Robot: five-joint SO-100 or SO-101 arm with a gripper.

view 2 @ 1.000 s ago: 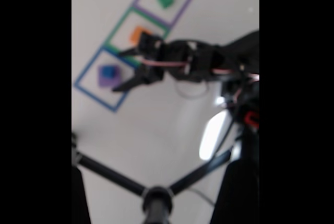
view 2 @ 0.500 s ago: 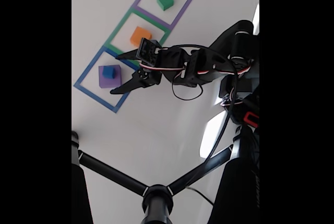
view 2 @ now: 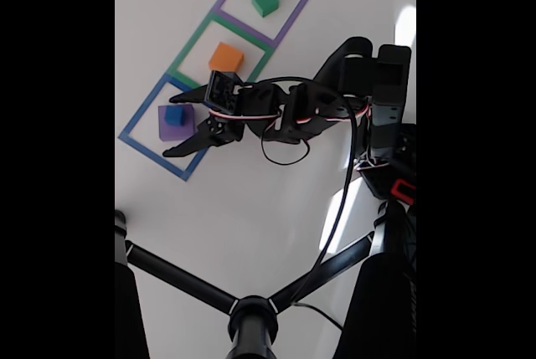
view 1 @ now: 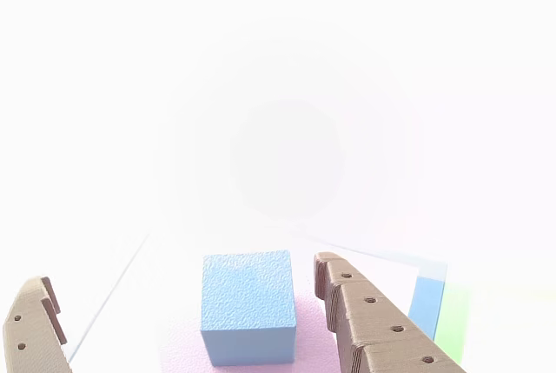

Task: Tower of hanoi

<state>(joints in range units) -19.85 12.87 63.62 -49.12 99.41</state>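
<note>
Blue cube (view 2: 175, 114) sits atop purple block (view 2: 170, 127), inside blue-taped square (view 2: 138, 143) on white surface (view 2: 251, 208). Hand (view 2: 173, 121) spread wide, fingers flanking cube, not touching. Orange block (view 2: 226, 57), green block (view 2: 265, 0) in neighbouring squares.

Four cubes: one blue (view 2: 174, 114), purple (view 2: 167, 130), orange (view 2: 225, 57), green (view 2: 265, 1); three taped squares (view 2: 237, 53).

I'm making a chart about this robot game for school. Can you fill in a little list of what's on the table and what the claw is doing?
blue square: small blue block sitting on top of a bigger purple block
middle green square: orange block
purple square: green block
claw: gripper open, one finger on each side of the blue block, not touching it
table: white
</note>
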